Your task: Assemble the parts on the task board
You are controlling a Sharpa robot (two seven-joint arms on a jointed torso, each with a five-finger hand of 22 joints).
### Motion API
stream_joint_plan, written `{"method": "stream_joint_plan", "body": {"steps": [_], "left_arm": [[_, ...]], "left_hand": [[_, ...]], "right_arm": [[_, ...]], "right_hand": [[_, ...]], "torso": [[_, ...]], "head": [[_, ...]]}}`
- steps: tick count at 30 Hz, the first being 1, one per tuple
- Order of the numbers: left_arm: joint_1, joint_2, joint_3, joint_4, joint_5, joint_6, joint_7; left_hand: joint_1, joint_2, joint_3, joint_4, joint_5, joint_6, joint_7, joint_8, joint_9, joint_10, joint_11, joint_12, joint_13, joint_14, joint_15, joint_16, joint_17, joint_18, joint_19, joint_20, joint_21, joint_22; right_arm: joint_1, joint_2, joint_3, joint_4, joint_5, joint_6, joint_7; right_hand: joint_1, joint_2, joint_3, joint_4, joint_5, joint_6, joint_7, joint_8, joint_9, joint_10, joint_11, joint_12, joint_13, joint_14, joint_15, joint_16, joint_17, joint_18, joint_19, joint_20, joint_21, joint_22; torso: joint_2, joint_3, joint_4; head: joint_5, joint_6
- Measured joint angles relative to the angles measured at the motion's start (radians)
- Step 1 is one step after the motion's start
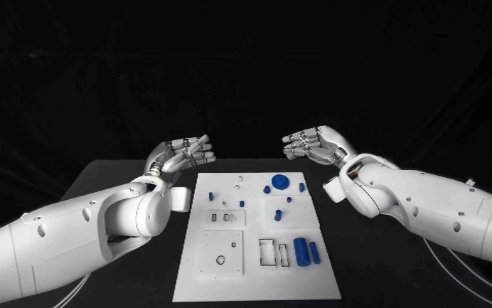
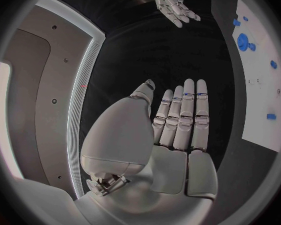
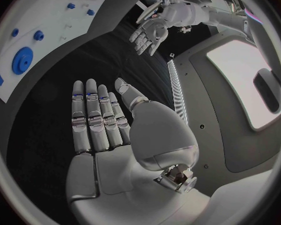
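Entry, as I logged it from the remote station. Task board [image 1: 257,279]: white plate, lay along the middle of the table [image 1: 113,173], its long axis running from the robot's edge toward the far edge. Parts: small blue pieces, mostly on the board's right half. The largest, a round blue disc [image 1: 279,180], sat near the board's far edge, right of centre; a smaller round piece [image 1: 266,189] lay just beside it; two upright-lying blue cylinders [image 1: 301,250] rested near the right edge in the near half, long axes parallel to the board's own. A few small blue pegs [image 1: 227,195] stood toward the left of the far half. Left hand [image 1: 183,154]: hovered off the board's far left corner, fingers straight and apart, palm bare, holding nothing. Right hand [image 1: 316,143]: hovered beyond the far right corner, fingers likewise extended and empty. Neither touched the board or any part. Deciding relation, in my judgement: the disc lay inward of the right hand and toward the robot from its fingertips, and closer to that hand than to the left; the left was the nearer one for the pegs. I judged assembly not yet begun, with a reach down and inward needed first.
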Motion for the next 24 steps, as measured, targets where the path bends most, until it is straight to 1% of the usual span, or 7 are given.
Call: {"method": "stream_joint_plan", "body": {"steps": [9, 10, 12, 14, 19, 22, 24], "left_arm": [[0.004, -0.063, 0.006, 0.127, -0.001, 0.040, -0.002], [0.004, -0.068, 0.007, 0.141, -0.001, 0.044, -0.002], [0.004, -0.074, 0.008, 0.161, -0.001, 0.049, -0.002], [0.004, -0.080, 0.009, 0.183, -0.001, 0.055, -0.002], [0.008, -0.093, 0.016, 0.222, -0.001, 0.063, -0.001], [0.011, -0.099, 0.020, 0.242, -0.001, 0.067, -0.001], [0.013, -0.102, 0.021, 0.252, -0.001, 0.069, -0.001]], "left_hand": [[-0.015, -0.015, 0.002, -0.004, -0.012, 0.022, -0.008, -0.018, 0.000, 0.034, -0.009, -0.017, 0.000, 0.071, -0.021, 0.000, 0.033, 0.000, 0.064, -0.022, 0.008, -0.007], [-0.015, -0.015, 0.000, -0.002, -0.016, 0.024, -0.010, -0.019, 0.000, 0.034, -0.009, -0.021, 0.000, 0.071, -0.021, 0.000, 0.034, 0.000, 0.064, -0.022, 0.008, -0.007], [-0.015, -0.015, -0.005, -0.002, -0.017, 0.024, -0.010, -0.019, 0.000, 0.034, -0.009, -0.023, 0.000, 0.071, -0.021, 0.000, 0.035, 0.000, 0.064, -0.022, 0.008, -0.008], [-0.015, -0.015, -0.005, -0.002, -0.017, 0.024, -0.010, -0.019, 0.000, 0.034, -0.009, -0.023, 0.000, 0.071, -0.021, 0.000, 0.036, 0.000, 0.064, -0.022, 0.008, -0.010], [-0.015, -0.015, -0.005, -0.002, -0.017, 0.024, -0.010, -0.025, 0.000, 0.034, -0.009, -0.027, 0.000, 0.071, -0.021, 0.000, 0.037, 0.000, 0.064, -0.022, 0.008, -0.012], [-0.018, -0.018, -0.008, -0.005, -0.017, 0.024, -0.010, -0.025, 0.000, 0.034, -0.009, -0.027, 0.000, 0.071, -0.021, -0.005, 0.037, 0.000, 0.064, -0.022, 0.008, -0.013], [-0.019, -0.019, -0.008, -0.005, -0.017, 0.024, -0.010, -0.025, 0.000, 0.034, -0.009, -0.032, 0.000, 0.071, -0.021, -0.005, 0.037, 0.000, 0.064, -0.022, 0.008, -0.013]], "right_arm": [[0.032, -0.016, 0.010, 0.015, -0.383, 0.034, -0.153], [0.034, -0.016, 0.011, 0.020, -0.435, 0.040, -0.175], [0.036, -0.016, 0.013, 0.030, -0.510, 0.047, -0.206], [0.039, -0.015, 0.015, 0.039, -0.592, 0.055, -0.239], [0.056, -0.008, 0.019, 0.056, -0.746, 0.074, -0.300], [0.068, -0.002, 0.020, 0.063, -0.821, 0.089, -0.330], [0.075, 0.001, 0.020, 0.068, -0.858, 0.099, -0.345]], "right_hand": [[0.006, -0.049, 0.028, -0.009, -0.011, 0.108, -0.041, 0.000, 0.006, 0.159, -0.053, 0.002, 0.013, 0.201, -0.066, 0.055, 0.045, 0.000, 0.173, -0.071, 0.102, 0.036], [0.007, -0.073, 0.028, -0.009, -0.021, 0.144, -0.058, 0.000, 0.008, 0.213, -0.076, 0.007, 0.021, 0.274, -0.100, 0.099, 0.080, 0.000, 0.263, -0.111, 0.161, 0.062], [0.003, -0.086, 0.025, -0.005, -0.027, 0.163, -0.071, -0.003, 0.007, 0.241, -0.092, 0.000, 0.026, 0.312, -0.125, 0.183, 0.135, 0.000, 0.335, -0.142, 0.224, 0.091], [0.000, -0.089, 0.024, -0.004, -0.027, 0.163, -0.071, -0.014, 0.006, 0.240, -0.094, -0.017, 0.024, 0.320, -0.133, 0.311, 0.210, 0.000, 0.369, -0.158, 0.269, 0.116], [-0.022, -0.111, 0.034, 0.006, -0.027, 0.157, -0.072, -0.013, 0.004, 0.176, -0.095, -0.022, 0.007, 0.320, -0.133, 0.572, 0.397, 0.000, 0.443, -0.164, 0.379, 0.180], [-0.034, -0.117, 0.043, 0.015, -0.027, 0.151, -0.073, -0.013, 0.004, 0.155, -0.092, -0.022, 0.005, 0.320, -0.133, 0.828, 0.651, -0.005, 0.481, -0.163, 0.562, 0.377], [-0.038, -0.116, 0.053, 0.016, -0.027, 0.149, -0.075, -0.013, 0.004, 0.152, -0.091, -0.022, 0.005, 0.320, -0.133, 0.915, 0.739, -0.019, 0.485, -0.165, 0.649, 0.474]], "torso": [[0.054, -0.0019, 0.0243], [0.062, -0.0022, 0.0274], [0.074, -0.0027, 0.0330], [0.088, -0.0030, 0.0405], [0.118, -0.0051, 0.0535], [0.135, -0.0060, 0.0617], [0.145, -0.0067, 0.0660]], "head": [[-0.029, 0.018], [-0.033, 0.021], [-0.039, 0.025], [-0.045, 0.031], [-0.057, 0.041], [-0.064, 0.046], [-0.067, 0.046]]}}
